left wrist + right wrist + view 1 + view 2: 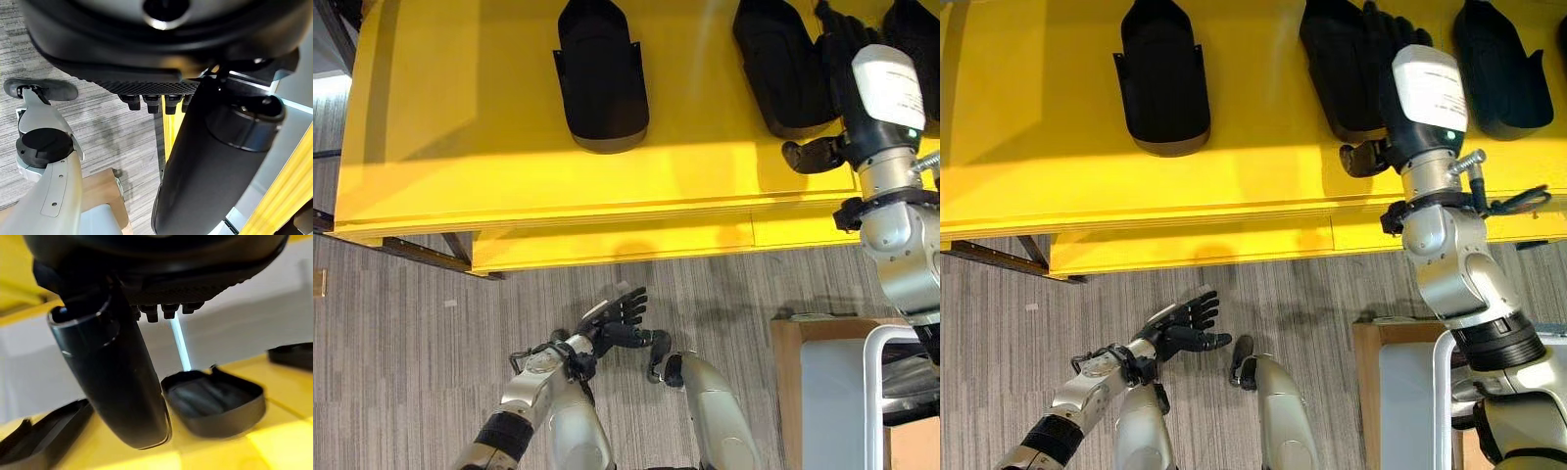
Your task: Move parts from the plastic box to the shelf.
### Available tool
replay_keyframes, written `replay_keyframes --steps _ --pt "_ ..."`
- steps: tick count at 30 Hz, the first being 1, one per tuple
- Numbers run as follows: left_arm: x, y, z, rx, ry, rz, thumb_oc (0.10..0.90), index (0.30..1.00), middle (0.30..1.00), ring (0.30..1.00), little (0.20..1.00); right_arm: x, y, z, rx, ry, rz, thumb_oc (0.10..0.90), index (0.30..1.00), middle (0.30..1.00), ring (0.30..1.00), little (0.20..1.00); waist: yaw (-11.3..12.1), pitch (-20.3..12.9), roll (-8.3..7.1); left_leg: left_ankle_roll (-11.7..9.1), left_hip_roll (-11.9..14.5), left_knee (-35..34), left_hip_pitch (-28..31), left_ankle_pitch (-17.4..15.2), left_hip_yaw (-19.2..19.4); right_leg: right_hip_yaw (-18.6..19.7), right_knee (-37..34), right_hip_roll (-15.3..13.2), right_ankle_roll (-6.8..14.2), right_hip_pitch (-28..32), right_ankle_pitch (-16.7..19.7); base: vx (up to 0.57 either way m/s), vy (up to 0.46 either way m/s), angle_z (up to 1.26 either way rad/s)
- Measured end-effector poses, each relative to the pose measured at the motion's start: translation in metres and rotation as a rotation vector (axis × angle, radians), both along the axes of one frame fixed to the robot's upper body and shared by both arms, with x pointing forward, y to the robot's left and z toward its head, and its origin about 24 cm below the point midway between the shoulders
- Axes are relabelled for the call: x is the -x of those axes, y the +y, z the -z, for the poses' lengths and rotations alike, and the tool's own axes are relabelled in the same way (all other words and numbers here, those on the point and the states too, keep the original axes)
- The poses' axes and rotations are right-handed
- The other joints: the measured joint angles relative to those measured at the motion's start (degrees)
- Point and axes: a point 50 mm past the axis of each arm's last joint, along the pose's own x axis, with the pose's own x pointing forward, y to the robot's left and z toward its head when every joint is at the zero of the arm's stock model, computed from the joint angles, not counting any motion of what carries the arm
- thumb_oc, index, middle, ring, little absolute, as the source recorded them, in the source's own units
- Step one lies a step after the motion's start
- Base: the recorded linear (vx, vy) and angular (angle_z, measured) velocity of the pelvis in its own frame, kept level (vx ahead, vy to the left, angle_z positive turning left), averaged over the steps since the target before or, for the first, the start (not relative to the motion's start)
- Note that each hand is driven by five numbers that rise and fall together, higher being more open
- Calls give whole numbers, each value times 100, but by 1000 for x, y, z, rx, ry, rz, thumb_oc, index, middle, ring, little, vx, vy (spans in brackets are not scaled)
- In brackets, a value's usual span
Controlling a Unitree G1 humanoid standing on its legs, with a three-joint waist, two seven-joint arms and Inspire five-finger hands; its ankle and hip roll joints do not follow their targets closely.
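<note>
Four black moulded parts lie in a row on the yellow shelf [460, 147]: one in the middle [600, 73], one further right [783, 69] and two at the right edge [1498, 69]. My right hand [847, 49] is stretched over the shelf beside the second part, open, with its thumb [811, 154] sticking out to the left and nothing in it. In the right wrist view a part [212, 404] rests on the yellow surface just past the straight fingers. My left hand [619, 311] hangs low over the floor in front of the shelf, open and holding nothing.
A pale box on a wooden base [822, 392] stands on the floor at the lower right, beside a white tube frame [876, 392]. Grey striped carpet [401, 343] spreads in front of the shelf. The shelf's left end is bare.
</note>
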Motion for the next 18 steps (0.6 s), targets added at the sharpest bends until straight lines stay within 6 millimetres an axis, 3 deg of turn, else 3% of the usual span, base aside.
replay_keyframes --steps 6,11,18 --pt "-2 -3 -2 -7 0 17 900 1000 1000 1000 1000 -16 -6 18 -46 148 39 900 1000 1000 1000 1000 209 2 -5 5 -27 8 -49 6 -132 -20 38 2 26 1 -44 8 -56 4" --pt "-5 -6 -4 -16 7 30 900 1000 1000 1000 1000 -26 -9 32 -86 221 80 900 1000 1000 1000 1000 220 8 -17 22 -14 10 -150 117 -222 -93 46 3 9 -14 -49 2 -56 10" --pt "-11 -10 -9 -38 -1 55 900 1000 1000 1000 1000 -35 -12 31 -125 233 122 900 1000 1000 1000 1000 217 40 -105 -25 -13 22 -206 125 -292 -140 4 -6 44 -19 -80 3 -30 5"
